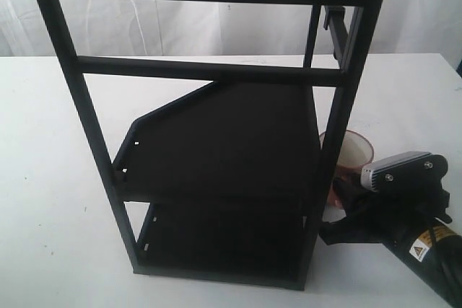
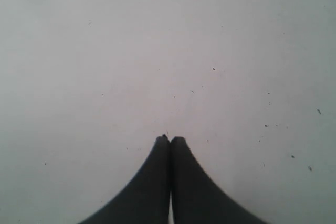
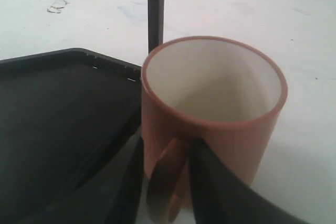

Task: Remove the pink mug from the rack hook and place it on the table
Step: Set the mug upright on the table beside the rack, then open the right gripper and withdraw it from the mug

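Observation:
The pink mug [image 1: 354, 151] [image 3: 210, 103] stands upright on the white table [image 1: 50, 178] [image 3: 310, 129], close beside the right front post of the black rack [image 1: 216, 142]. My right gripper [image 1: 341, 196] [image 3: 168, 182] reaches in low from the right, and its two dark fingers [image 3: 210, 182] are open on either side of the mug's loop handle [image 3: 165, 182]. The rack hook [image 1: 333, 16] juts bare from the upper bar. In the left wrist view my left gripper [image 2: 169, 139] is shut and empty above bare table [image 2: 157, 51]. It is outside the exterior view.
The rack's dark shelf edge [image 3: 63, 119] and a thin black post [image 3: 156, 9] lie right next to the mug. White tabletop spreads to the rack's left and beyond the mug. A white curtain [image 1: 180, 27] hangs behind.

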Tool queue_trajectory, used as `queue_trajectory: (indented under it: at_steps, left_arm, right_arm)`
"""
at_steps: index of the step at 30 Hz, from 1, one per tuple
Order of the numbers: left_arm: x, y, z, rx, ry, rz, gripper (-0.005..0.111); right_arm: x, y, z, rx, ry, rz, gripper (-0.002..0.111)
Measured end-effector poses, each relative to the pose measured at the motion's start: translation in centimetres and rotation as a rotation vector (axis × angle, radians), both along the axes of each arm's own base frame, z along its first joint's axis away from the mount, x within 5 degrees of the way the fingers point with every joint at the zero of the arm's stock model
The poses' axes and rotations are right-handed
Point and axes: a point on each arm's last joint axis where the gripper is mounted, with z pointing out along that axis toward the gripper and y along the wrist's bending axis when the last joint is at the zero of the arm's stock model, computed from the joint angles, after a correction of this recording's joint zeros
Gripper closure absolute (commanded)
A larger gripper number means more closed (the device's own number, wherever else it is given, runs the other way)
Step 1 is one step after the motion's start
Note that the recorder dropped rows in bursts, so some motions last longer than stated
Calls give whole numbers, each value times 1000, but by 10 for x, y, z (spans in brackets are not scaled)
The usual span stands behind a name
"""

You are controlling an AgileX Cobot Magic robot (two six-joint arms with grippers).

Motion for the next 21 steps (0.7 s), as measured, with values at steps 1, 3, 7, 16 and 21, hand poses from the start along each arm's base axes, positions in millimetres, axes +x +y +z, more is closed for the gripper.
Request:
queue_trajectory:
  at_steps: [1,3,7,16,21]
  left_arm:
    - [0,0,0,0,0,0,107]
    - [0,0,0,0,0,0,107]
    - [0,0,0,0,0,0,107]
    - [0,0,0,0,0,0,107]
    - [0,0,0,0,0,0,107]
  right_arm:
    - [0,0,0,1,5,-1,67]
    - [0,0,-1,1,15,-2,63]
    - [-1,0,-2,1,23,-3,62]
    - [-2,-1,0,0,28,-3,62]
    - [-3,-1,8,16,-7,-3,63]
